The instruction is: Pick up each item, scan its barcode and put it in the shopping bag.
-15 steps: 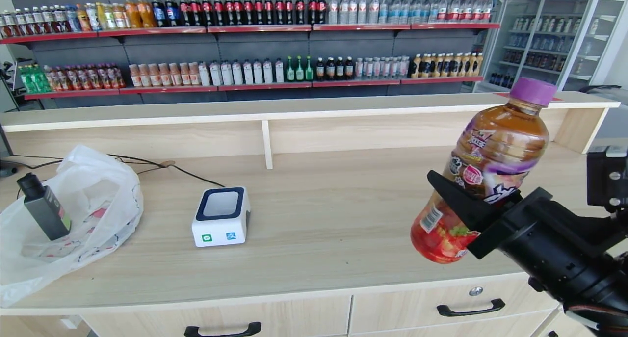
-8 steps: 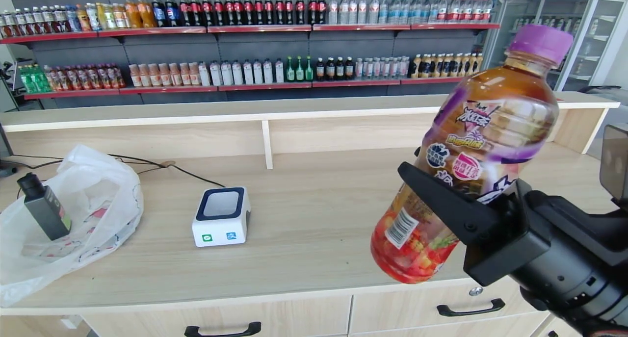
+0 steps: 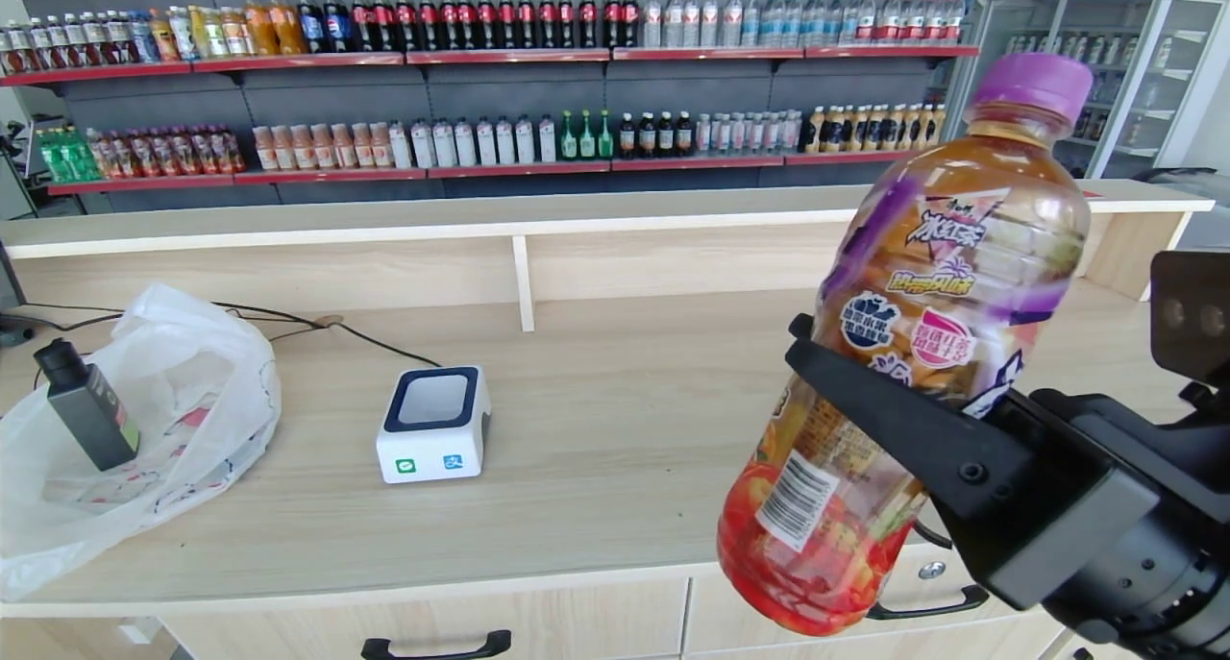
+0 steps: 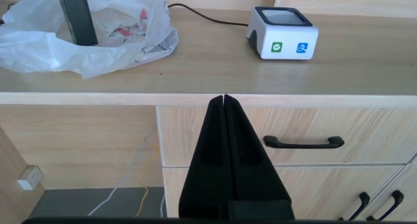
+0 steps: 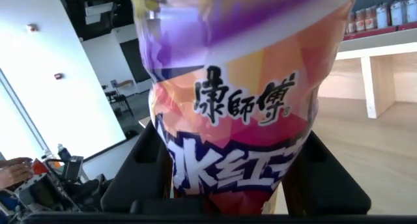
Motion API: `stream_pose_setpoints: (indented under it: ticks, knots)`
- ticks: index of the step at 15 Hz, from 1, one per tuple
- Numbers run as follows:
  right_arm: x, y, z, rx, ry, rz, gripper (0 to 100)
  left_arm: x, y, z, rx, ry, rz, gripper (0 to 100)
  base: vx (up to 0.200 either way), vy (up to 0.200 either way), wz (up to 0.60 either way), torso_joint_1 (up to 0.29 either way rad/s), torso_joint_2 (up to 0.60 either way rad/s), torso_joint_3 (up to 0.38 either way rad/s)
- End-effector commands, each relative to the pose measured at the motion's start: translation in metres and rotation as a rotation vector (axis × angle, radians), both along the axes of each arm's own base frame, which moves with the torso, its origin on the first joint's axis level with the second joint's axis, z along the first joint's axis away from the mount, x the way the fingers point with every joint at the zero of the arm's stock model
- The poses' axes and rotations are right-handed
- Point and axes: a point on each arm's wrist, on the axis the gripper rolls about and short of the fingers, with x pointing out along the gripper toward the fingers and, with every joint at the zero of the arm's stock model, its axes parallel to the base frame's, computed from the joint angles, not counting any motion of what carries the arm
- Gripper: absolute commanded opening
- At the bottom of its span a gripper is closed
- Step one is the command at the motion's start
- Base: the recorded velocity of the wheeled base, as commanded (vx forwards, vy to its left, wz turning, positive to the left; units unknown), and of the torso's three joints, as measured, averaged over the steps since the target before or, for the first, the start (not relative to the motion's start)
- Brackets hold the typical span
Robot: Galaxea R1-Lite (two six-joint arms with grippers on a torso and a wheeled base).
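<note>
A light wood-grain bench (image 3: 615,429) runs the width of the scene, with drawers and black handles (image 4: 303,142) under its front edge. On it, toward the robot's left, a white shopping bag (image 3: 183,391) lies slumped open with a dark upright item (image 3: 86,405) inside. Well apart, nearer the middle, sits a small white scanner (image 3: 434,425) with a dark-framed window on top and a black cable (image 3: 384,345) trailing back. Behind rises a raised ledge (image 3: 577,220), then red-edged shelves (image 3: 500,60) packed with drinks, and a glass-door fridge (image 3: 1076,74) at far right.

From the scanner to the right end the bench top lies open.

The left claw (image 4: 224,103) hangs in front of the drawers, below the bench edge, fingers pressed together. The right claw (image 3: 894,410) is clamped on the bottle (image 3: 922,314), held aloft over the bench's right front edge and tilted, cap up. It is clear plastic with amber drink, a purple cap, a purple and orange label with red fruit at its base, and a white barcode patch low on its side.
</note>
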Motion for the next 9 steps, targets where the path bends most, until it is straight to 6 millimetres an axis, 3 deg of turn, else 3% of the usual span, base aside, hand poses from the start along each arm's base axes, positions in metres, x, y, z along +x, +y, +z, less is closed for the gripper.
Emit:
stream_pose_setpoints:
  ticks: [1,9]
  knots:
    - [-0.0018,-0.0016,0.0009,0.005,0.001,0.016,0,0.0000,0.0000,0.0001,0.001,-0.001,0.000,0,0.000,0.000,0.00,0.000,0.00,0.000]
    - [-0.0013,-0.0005,0.0055,0.027,0.001,0.039,0,0.0000,0.0000,0.0002,0.014,-0.003,0.000,0,0.000,0.000,0.00,0.000,0.00,0.000]
